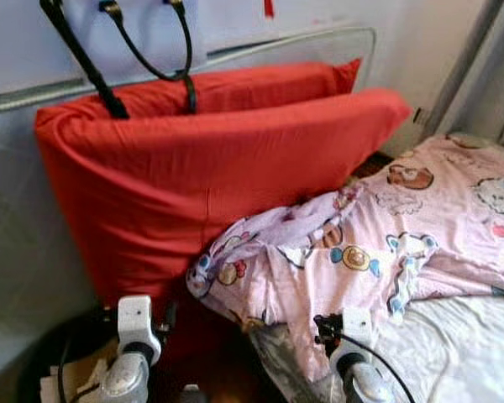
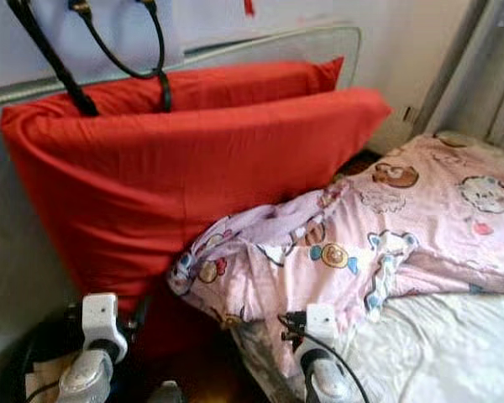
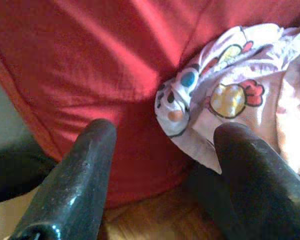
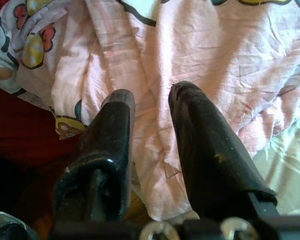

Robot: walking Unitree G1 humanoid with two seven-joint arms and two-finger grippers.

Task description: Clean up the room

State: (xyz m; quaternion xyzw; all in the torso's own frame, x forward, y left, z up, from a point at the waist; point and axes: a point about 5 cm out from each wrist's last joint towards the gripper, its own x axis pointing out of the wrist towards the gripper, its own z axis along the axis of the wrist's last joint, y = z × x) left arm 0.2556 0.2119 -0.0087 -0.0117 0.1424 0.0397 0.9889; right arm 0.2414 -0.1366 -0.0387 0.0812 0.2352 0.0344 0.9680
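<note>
One folded red cushion leans upright against the grey headboard (image 1: pixel 17 252). A crumpled pink cartoon-print blanket (image 1: pixel 378 243) lies on the bed, its corner (image 3: pixel 215 95) resting against the cushion. My left gripper (image 3: pixel 167 130) is open with its fingers wide apart, low in front of the cushion and that blanket corner, holding nothing. My right gripper (image 4: pixel 152 92) hovers just over the blanket's near edge (image 4: pixel 155 165), its fingers a narrow gap apart with nothing between them. Both silver wrists (image 1: pixel 139 323) (image 1: pixel 353 327) are at the bottom of the eye views.
Black bag straps (image 1: pixel 151 59) hang over the cushion's top. A dark round container (image 1: pixel 55 361) with paper in it stands low on the left. White sheet (image 1: pixel 462 344) covers the mattress at right. Grey curtain (image 1: pixel 487 67) hangs at back right. Wooden floor (image 3: pixel 155 215) lies below the cushion.
</note>
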